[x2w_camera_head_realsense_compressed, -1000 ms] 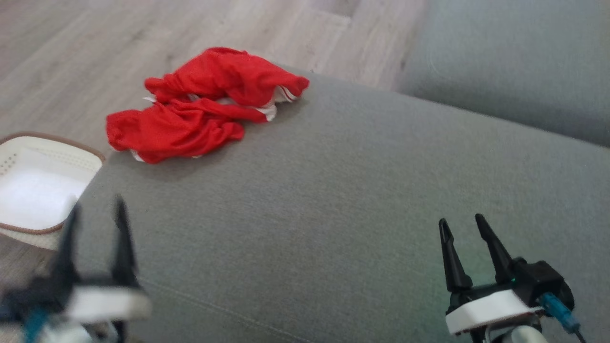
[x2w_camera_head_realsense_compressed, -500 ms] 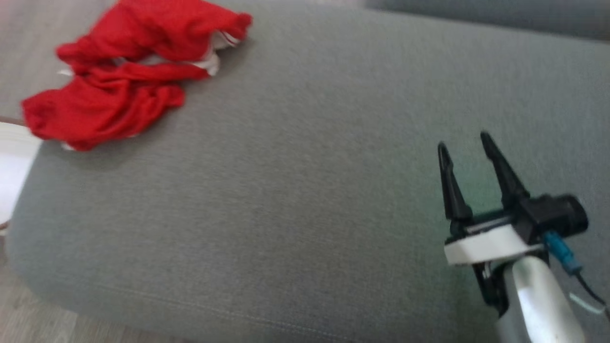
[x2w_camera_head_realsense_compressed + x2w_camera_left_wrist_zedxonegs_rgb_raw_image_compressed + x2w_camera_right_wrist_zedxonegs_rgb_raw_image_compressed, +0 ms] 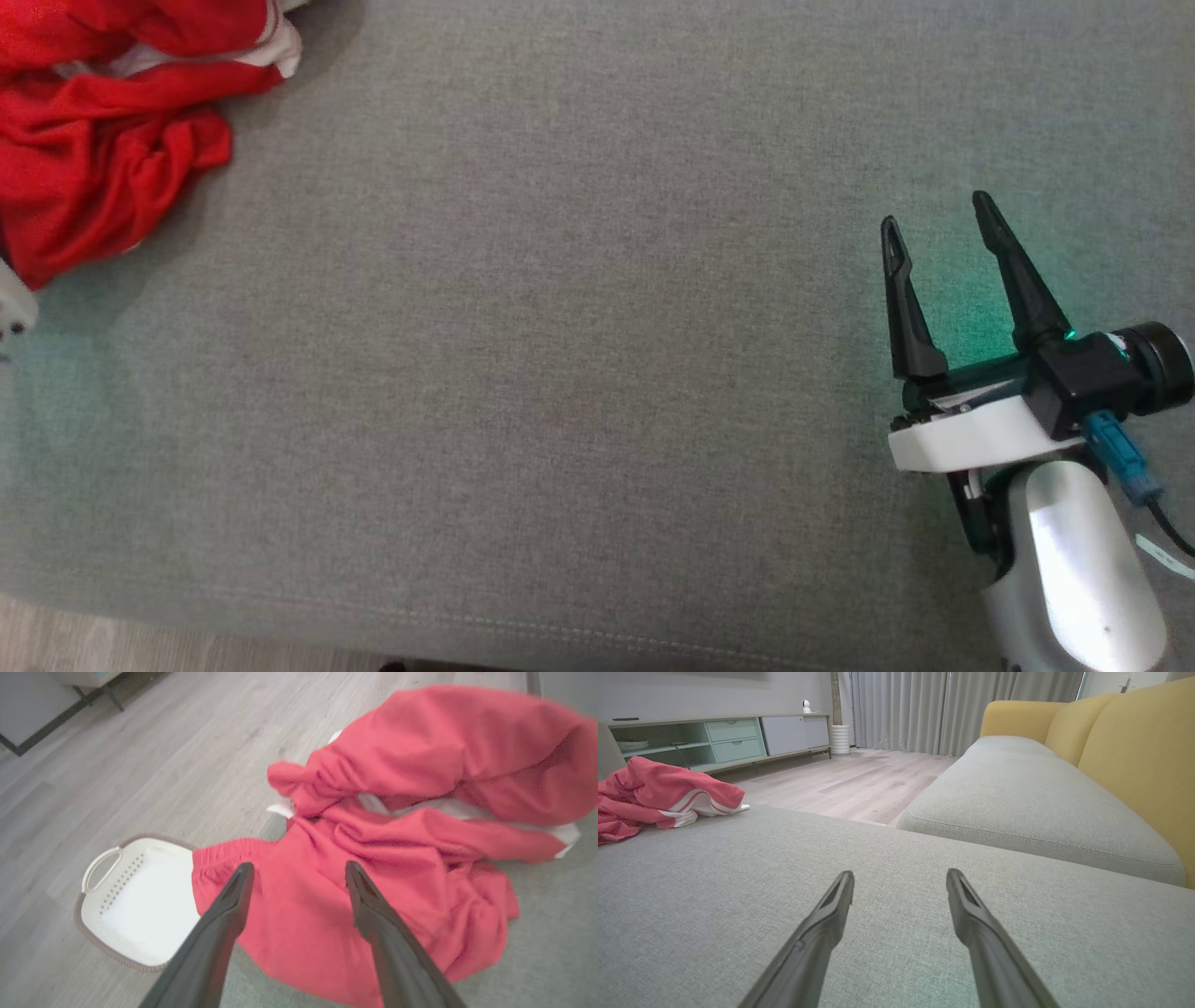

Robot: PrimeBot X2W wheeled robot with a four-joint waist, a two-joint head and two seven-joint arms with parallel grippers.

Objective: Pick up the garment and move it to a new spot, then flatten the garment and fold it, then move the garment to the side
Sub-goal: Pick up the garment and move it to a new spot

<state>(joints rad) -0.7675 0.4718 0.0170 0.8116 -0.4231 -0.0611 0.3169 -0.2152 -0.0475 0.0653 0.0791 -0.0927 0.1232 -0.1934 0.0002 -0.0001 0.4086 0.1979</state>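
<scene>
starting at your far left: one low cabinet [image 3: 733, 735] stands across the wood floor [image 3: 140, 765]. nearer, one white basket [image 3: 140, 914] with a brown rim sits on that floor, just beside the left edge of the grey sofa cushion [image 3: 560, 373].

you have one garment [image 3: 103, 140], red with white trim. it lies crumpled at the cushion's far left corner, with its edge near the basket.

your left pincer [image 3: 299, 865] hovers over that heap. its two dark fingers are spread wide, released and gripping nothing. i cannot tell whether the tips touch the cloth.

moving right, your right pincer [image 3: 935, 211] sits low over the near right part of the same cushion, well apart from the garment. its two fingers are parted, released and holding nothing. a green glow lies on the fabric between and beside them.

further right and farther off, you have a second grey seat cushion [image 3: 1017, 798]. behind it i count three yellow back cushions [image 3: 1134, 756], and grey curtains [image 3: 924, 709] hang at the far wall.
</scene>
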